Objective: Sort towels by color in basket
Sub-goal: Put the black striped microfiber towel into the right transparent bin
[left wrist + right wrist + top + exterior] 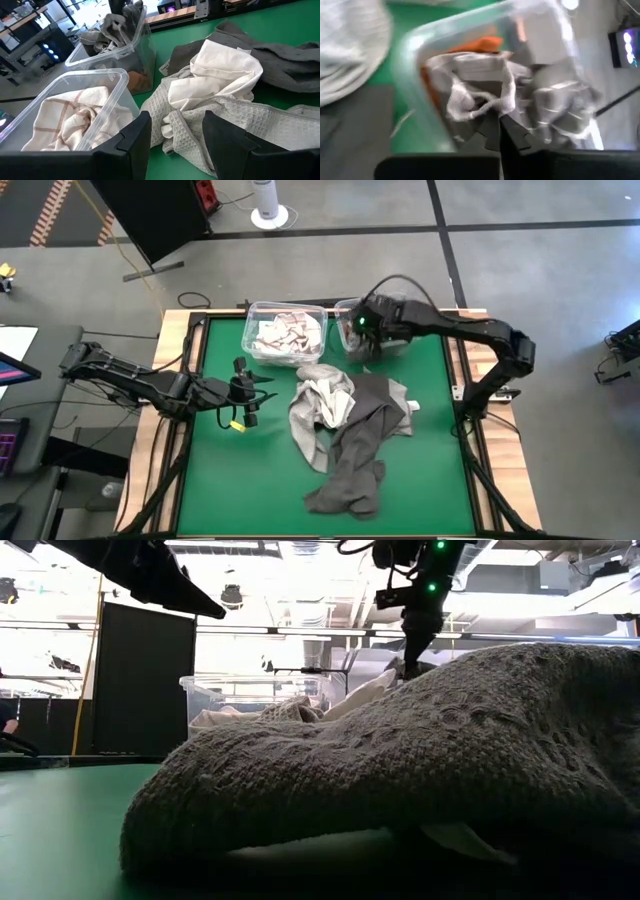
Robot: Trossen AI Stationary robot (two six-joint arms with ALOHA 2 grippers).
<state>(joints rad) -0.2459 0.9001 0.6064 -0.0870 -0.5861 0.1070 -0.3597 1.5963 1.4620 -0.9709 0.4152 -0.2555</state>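
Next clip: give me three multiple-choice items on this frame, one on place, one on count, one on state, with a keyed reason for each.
1. Where is the right gripper?
A. over the right bin
B. over the towel pile
C. off the table

2. How many clear bins stand on the green table?
A. one
B. two
C. four

3. How are the left gripper's fingers?
A. shut on a towel
B. apart, holding nothing
C. hidden

Key: A, the high view shows it above that bin; B, two bins side by side; B, the left wrist view shows a gap with nothing held.

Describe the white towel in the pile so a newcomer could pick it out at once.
On the green table, a towel pile lies in front of two clear bins. The white towel sits crumpled on top, nearest the bins. Smooth and plain, it differs from the waffle-textured light grey towel and dark grey towel around it.
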